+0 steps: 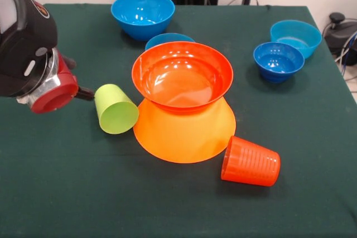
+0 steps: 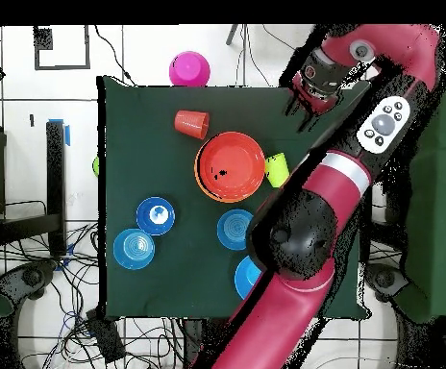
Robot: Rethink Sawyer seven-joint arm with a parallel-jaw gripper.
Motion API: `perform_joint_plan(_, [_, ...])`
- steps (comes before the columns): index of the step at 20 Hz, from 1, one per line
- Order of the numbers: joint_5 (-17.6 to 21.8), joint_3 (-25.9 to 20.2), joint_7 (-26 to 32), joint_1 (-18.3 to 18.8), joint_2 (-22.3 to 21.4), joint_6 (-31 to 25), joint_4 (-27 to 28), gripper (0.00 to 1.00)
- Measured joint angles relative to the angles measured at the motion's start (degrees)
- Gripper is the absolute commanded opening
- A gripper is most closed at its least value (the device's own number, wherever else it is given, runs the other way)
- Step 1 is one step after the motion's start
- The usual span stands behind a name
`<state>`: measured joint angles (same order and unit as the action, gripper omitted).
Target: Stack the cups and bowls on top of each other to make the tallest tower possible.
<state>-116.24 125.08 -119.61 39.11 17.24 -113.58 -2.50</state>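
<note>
Red-orange glossy plastic bowl point(image 1: 182, 76) sits upright on the inverted large light-orange bowl point(image 1: 184, 133), mid-table. I see the lime green smooth tumbler point(image 1: 115, 108) lying just left, ribbed orange tumbler point(image 1: 250, 161) toppled near right. Gripper point(image 1: 78, 92) beside green tumbler; it's open.

green table cloth point(image 1: 67, 193). tower point(image 1: 184, 104): large light-orange bowl point(image 1: 184, 137) inverted as base, red-orange bowl point(image 1: 182, 76) seated upright on it. lime green cup point(image 1: 115, 108) on its side, touching the base's left edge. ribbed orange cup point(image 1: 250, 161) on its side at the base's lower right. medium blue bowl point(image 1: 143, 14) far centre. small blue bowl point(image 1: 168, 40) partly hidden behind the tower. two small blue bowls point(image 1: 279, 59) point(image 1: 295, 36) at right, touching. gripper point(image 1: 78, 90) at left, near the green cup; fingers open.
</note>
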Motion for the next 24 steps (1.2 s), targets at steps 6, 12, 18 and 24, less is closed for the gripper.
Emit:
perform_joint_plan(6, [-4.9, 5.5, 0.4, 0.0, 0.0, 0.0, -0.9, 1.0])
perform_joint_plan(12, [-10.5, 12.6, 0.4, 0.0, 0.0, -0.2, -2.2, 1.0])
perform_joint_plan(18, [-15.2, 17.7, 0.4, 0.0, 0.1, -0.9, -3.1, 1.0])
perform_joint_plan(24, [-18.9, 21.4, 0.4, 0.0, 0.1, -2.7, -3.9, 1.0])
